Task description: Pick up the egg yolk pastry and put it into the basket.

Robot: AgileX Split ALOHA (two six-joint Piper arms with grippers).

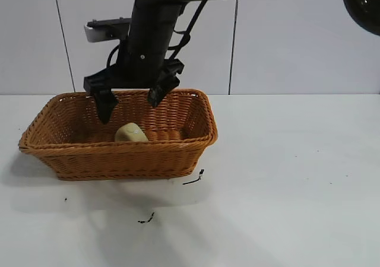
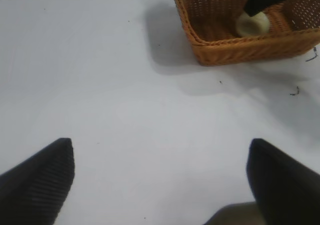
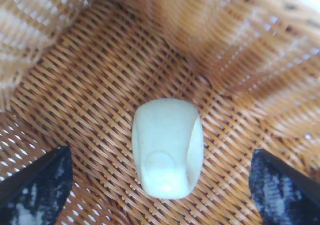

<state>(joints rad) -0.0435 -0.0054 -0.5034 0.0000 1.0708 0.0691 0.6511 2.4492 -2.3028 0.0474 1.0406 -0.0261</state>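
My right gripper [image 1: 132,104] hangs over the basket [image 1: 196,145] with jaws spread wide, the egg yolk pastry [image 1: 130,133] lying free on its woven floor; my left gripper [image 2: 160,177] is likewise spread.

Wide bare table [image 1: 285,184] lies open beside the basket [image 1: 119,160]; its flared walls hem the right end effector [image 1: 132,101] above the egg yolk pastry [image 1: 130,133].

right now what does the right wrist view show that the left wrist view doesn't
Only the right wrist view: a close look down at the pastry lying loose on the woven floor of the basket, between the right gripper's open jaws. Only the left wrist view: the bare white table, the basket's outer wall, small dark specks, and the left gripper, jaws open over the table. Both: pastry inside the basket.
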